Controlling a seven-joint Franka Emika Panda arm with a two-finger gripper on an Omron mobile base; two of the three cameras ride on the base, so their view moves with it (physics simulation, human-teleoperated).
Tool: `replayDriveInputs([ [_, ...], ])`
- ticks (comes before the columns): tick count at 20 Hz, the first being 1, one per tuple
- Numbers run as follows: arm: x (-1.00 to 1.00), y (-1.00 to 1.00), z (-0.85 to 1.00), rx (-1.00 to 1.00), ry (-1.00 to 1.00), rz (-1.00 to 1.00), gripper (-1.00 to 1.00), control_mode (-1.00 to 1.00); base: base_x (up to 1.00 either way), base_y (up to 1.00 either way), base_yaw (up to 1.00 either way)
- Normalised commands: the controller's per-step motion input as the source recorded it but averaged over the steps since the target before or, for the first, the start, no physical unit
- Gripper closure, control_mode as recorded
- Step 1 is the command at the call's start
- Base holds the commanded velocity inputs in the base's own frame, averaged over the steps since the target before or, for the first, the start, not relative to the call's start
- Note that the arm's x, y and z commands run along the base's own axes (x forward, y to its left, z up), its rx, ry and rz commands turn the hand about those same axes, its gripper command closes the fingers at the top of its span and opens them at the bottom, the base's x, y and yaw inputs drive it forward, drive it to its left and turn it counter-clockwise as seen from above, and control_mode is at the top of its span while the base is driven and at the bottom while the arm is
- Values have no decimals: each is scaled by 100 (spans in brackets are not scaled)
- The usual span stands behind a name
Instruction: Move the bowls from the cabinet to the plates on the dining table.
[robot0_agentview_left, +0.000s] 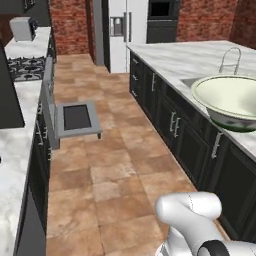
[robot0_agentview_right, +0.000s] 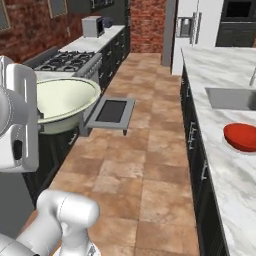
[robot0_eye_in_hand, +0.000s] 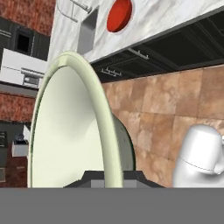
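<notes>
Transport step: the gripper (robot0_eye_in_hand: 111, 175) is closed on the rim of the cream bowl (robot0_eye_in_hand: 70, 127), carried above the floor. Next it must reach the free plate (robot0_agentview_right: 242, 136) and lower it level.

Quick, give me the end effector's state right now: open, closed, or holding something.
End effector: closed on the rim of the round cream-white bowl with green outside, carrying it above the terracotta tile floor.

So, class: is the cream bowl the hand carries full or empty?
Empty. The cream bowl shows a bare, smooth inside in both base views; the hand grips its rim.
</notes>
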Motion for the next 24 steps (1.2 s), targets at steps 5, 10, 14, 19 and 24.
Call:
replayDriveInputs([
  [5,0,0,0,0,0,0,100,100,0,0,-25],
  [10,0,0,0,0,0,0,100,100,0,0,-25],
  [14,0,0,0,0,0,0,100,100,0,0,-25],
  [19,0,0,0,0,0,0,100,100,0,0,-25],
  [24,0,0,0,0,0,0,100,100,0,0,-25],
])
